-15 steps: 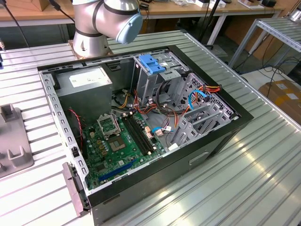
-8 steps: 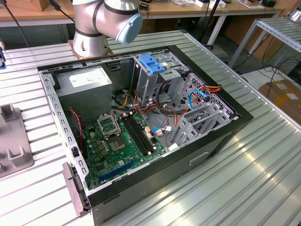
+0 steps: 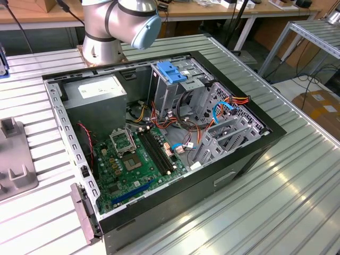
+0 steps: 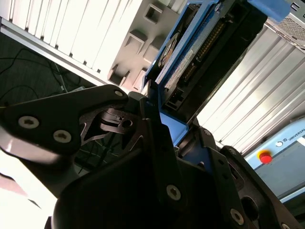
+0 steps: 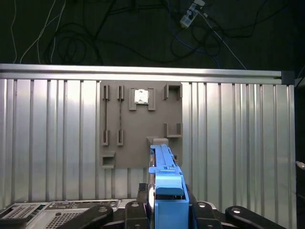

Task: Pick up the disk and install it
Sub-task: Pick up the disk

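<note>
Gripper (image 4: 167,128) shut on disk (image 5: 165,187), clamping blue rails, in both wrist views. Disk long axis runs straight out from jaws, away from wrist, toward grey fixture plate (image 5: 140,125) on ribbed table (image 5: 47,143). Open computer case (image 3: 234,175): centre of exterior view; plate at exterior view's left.

The gripper (image 4: 167,114) clamps the disk (image 4: 195,52) edge-on, its black linkage fingers (image 4: 150,121) pressed against the blue carrier rail at the disk's near end. The disk reaches straight out ahead of the fingertips, showing a label and a row of connector pins along its dark side. Past its far end lies a grey fixture plate (image 4: 138,28) with square recesses, on a ribbed metal table (image 4: 71,28). Beyond the table edge, cables (image 4: 28,62) trail over dark floor. Off to 1 side of the fingers sits a red button (image 4: 264,156).
</note>
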`<action>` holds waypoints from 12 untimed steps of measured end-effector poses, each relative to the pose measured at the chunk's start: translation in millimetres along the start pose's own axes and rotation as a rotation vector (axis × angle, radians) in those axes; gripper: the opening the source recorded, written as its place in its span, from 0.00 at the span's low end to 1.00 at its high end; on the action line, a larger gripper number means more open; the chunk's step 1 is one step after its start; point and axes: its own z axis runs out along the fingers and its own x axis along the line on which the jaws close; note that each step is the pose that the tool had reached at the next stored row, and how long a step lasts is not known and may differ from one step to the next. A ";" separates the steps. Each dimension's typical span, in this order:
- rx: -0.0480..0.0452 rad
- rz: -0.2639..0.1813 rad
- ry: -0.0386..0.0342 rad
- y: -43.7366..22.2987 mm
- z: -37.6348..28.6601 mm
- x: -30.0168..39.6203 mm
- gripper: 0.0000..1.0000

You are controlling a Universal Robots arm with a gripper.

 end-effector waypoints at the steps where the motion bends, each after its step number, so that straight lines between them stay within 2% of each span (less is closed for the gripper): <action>1: 0.0000 0.000 0.0000 -0.6 0.0 0.1 0.37; 12: 0.0001 0.000 0.0001 -8.1 -0.5 0.9 0.37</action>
